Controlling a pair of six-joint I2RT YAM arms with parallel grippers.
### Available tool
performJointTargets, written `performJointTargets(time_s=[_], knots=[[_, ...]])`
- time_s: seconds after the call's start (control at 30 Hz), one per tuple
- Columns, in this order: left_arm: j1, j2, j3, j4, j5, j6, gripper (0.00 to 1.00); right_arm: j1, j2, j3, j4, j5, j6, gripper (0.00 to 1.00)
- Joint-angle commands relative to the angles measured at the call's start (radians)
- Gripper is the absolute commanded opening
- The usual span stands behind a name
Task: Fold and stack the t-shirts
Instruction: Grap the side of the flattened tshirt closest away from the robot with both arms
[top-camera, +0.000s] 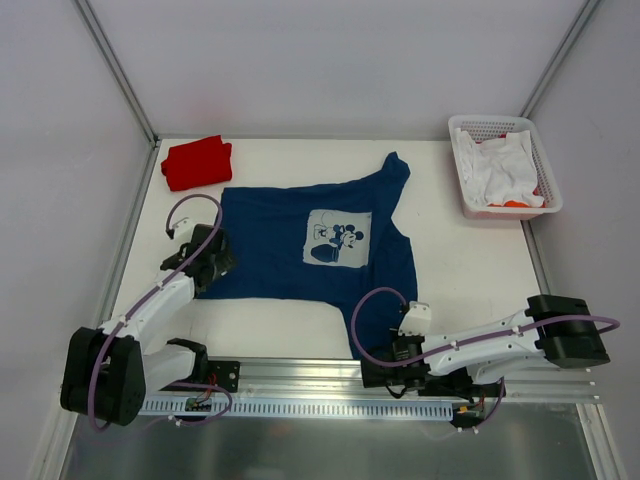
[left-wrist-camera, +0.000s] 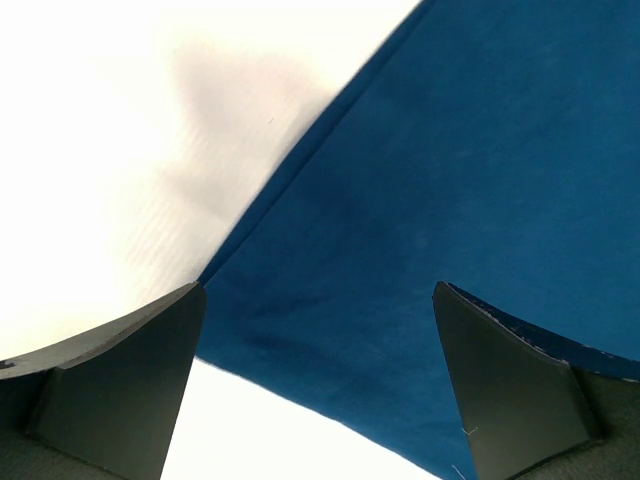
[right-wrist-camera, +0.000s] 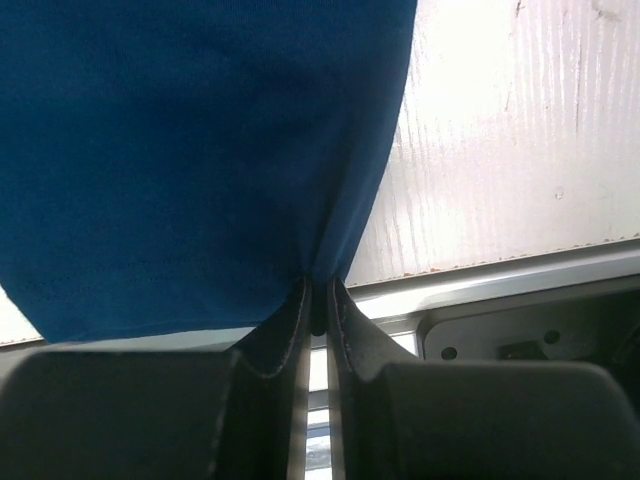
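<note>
The navy t-shirt (top-camera: 300, 250) lies spread on the white table (top-camera: 470, 270), its white cartoon print (top-camera: 338, 238) facing up. My left gripper (top-camera: 212, 268) is open over the shirt's near left corner. In the left wrist view the blue cloth (left-wrist-camera: 450, 180) lies between and below the spread fingers (left-wrist-camera: 130, 370) of that gripper (left-wrist-camera: 315, 295). My right gripper (top-camera: 368, 360) is at the table's front edge, shut on the shirt's near right corner. In the right wrist view this gripper (right-wrist-camera: 318, 288) pinches the cloth (right-wrist-camera: 180, 150) into a fold. The red t-shirt (top-camera: 197, 162) lies folded at the back left.
A white basket (top-camera: 540, 170) holding white cloth (top-camera: 500, 165) and something orange stands at the back right. A metal rail (top-camera: 300, 385) runs along the table's front edge. White enclosure walls stand close on the left, back and right.
</note>
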Motion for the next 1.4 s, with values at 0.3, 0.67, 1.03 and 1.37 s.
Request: performJointTargets(time_s=[0.3, 0.67, 1.03, 1.37], knots=[[-0.007, 0.077, 0.053, -0.158, -0.035, -0.159, 0.94, 0.013, -0.109, -0.093, 0.000, -0.010, 0.065, 0.09], [-0.007, 0.035, -0.001, -0.169, -0.006, -0.213, 0.57, 0.030, -0.126, -0.105, -0.006, 0.001, 0.091, 0.08], [-0.007, -0.054, -0.035, -0.238, 0.046, -0.242, 0.45, 0.031, -0.120, -0.101, -0.004, -0.001, 0.092, 0.07], [-0.007, -0.126, -0.012, -0.368, 0.013, -0.268, 0.54, 0.031, -0.122, -0.110, 0.019, 0.007, 0.086, 0.07]])
